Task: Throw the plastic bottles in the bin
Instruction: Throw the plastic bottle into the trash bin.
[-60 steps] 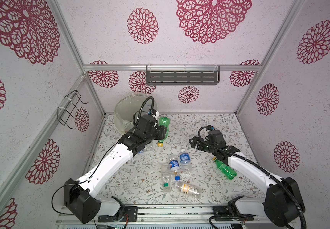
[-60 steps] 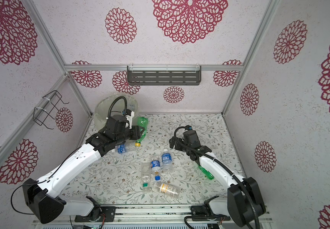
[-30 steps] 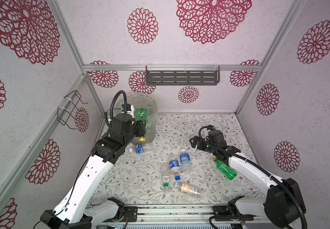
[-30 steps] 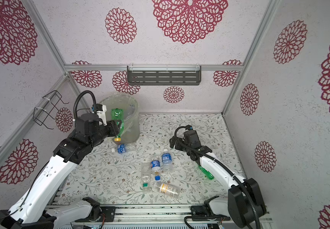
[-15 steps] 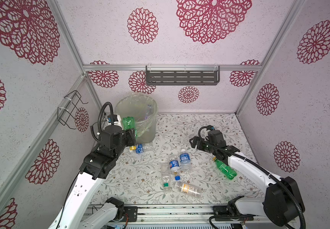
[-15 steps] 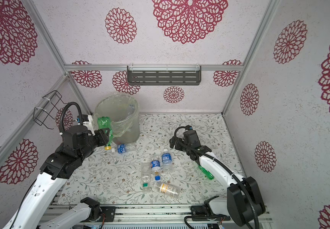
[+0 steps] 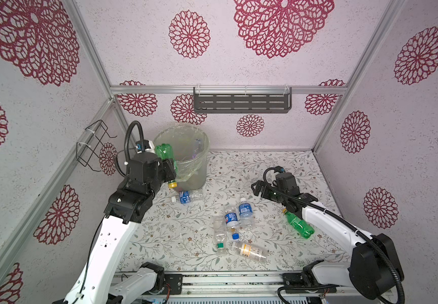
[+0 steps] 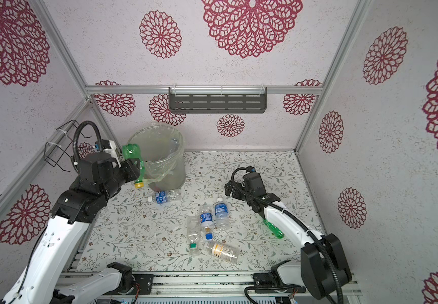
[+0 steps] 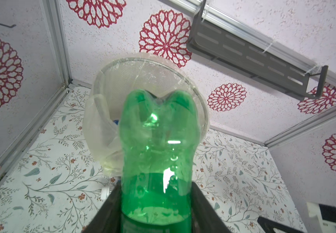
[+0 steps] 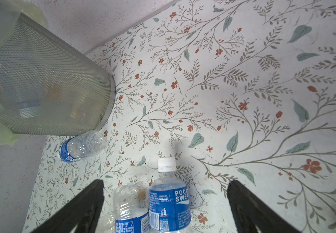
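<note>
My left gripper (image 7: pixel 169 169) (image 8: pixel 135 169) (image 9: pixel 155 188) is shut on a green bottle (image 7: pixel 164 152) (image 8: pixel 131 152) (image 9: pixel 159 141), held base up and yellow cap down beside the near-left rim of the bin (image 7: pixel 183 129) (image 8: pixel 160 129) (image 9: pixel 143 66). The bin holds some bottles. My right gripper (image 7: pixel 258 188) (image 8: pixel 229 190) (image 10: pixel 165 187) hangs open over the table, nothing between its fingers; two blue-labelled bottles (image 7: pixel 235 217) (image 10: pixel 168 201) lie just beyond it. Another blue-labelled bottle (image 7: pixel 187 196) (image 10: pixel 80 146) lies at the bin's foot. A second green bottle (image 7: pixel 298 225) lies under the right arm.
Near the front edge lie a clear bottle with a green cap (image 7: pixel 219 238) and a bottle with a white and yellow label (image 7: pixel 250 252). A grey shelf (image 7: pixel 241 102) hangs on the back wall, a wire rack (image 7: pixel 94 147) on the left wall.
The left arm has lifted the green bottle off the table and swung it left and up, from the bin's right side to its near-left rim. The right arm has not moved.
</note>
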You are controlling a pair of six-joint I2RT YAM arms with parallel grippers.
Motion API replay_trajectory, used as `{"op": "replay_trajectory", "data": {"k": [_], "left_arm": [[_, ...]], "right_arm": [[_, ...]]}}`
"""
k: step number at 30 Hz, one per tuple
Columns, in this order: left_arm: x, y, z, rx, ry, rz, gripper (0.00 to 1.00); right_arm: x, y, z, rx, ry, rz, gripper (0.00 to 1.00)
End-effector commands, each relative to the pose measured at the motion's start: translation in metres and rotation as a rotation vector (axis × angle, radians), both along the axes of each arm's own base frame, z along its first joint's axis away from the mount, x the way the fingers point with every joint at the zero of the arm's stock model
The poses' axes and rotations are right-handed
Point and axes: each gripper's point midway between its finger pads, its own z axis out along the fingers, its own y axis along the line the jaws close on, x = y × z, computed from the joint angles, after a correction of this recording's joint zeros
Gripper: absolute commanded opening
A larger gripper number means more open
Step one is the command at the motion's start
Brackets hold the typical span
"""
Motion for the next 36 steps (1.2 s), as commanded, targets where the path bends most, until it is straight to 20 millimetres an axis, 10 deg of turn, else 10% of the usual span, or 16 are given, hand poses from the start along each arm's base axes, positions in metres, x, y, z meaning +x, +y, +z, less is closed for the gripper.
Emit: {"op": "replay_trajectory", "data": {"k": [1,5,14,36], "left_arm": [[0.045,0.007,0.019,-0.020,-0.027,-0.005,0.51],[0.086,0.015,0.032,-0.098,0.025,-0.021,0.98],[0.047,0.009,0.067,-0.101,-0.103,-0.085,0.97],[0.034,-0.014,0.024,-0.118,-0.100,-0.229,0.97]], "right_arm": [[0.006,0.001,0.013,0.036,-0.033,-0.012,0.99],[0.006,0.001,0.016,0.037,-0.036,-0.015,0.99],[0.001,-0.021,0.025,-0.065,-0.048,-0.056,0.99],[0.002,-0.047,0.018,-0.179,0.042,-0.162,0.99]]}}
